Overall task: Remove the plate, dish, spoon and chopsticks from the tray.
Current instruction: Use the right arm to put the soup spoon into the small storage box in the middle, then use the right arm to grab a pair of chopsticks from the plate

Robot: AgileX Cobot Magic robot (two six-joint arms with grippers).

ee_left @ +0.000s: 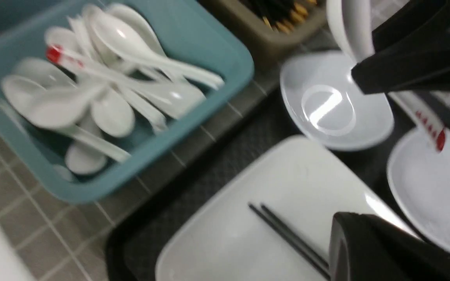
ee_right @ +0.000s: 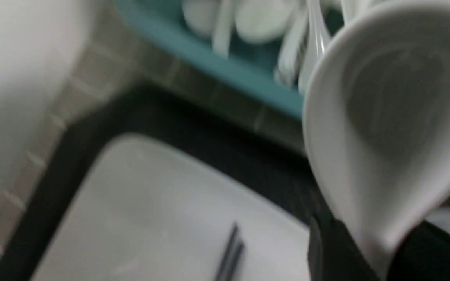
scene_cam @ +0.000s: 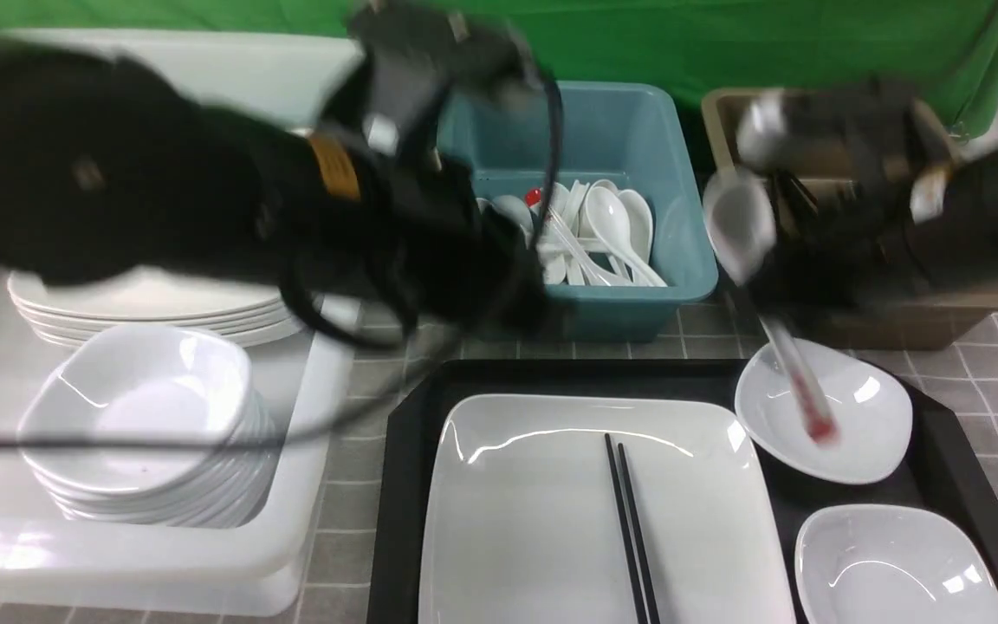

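Spoon (scene_cam: 737,225) hangs seemingly near-upright, bowl up, clamped in right jaws; left jaws agape.

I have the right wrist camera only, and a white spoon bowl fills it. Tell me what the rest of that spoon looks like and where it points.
Observer: The spoon, gripped at its neck by the right gripper, has a red-marked handle that points down toward the right side of the tray.
Operator: Say what is on that side.
Observer: Two small white dishes, the farther dish and the nearer dish, both to the right of the plate.
Operator: Place the left arm for me.
Observer: The left arm reaches across in front of the teal bin and ends to the left of the spoon.
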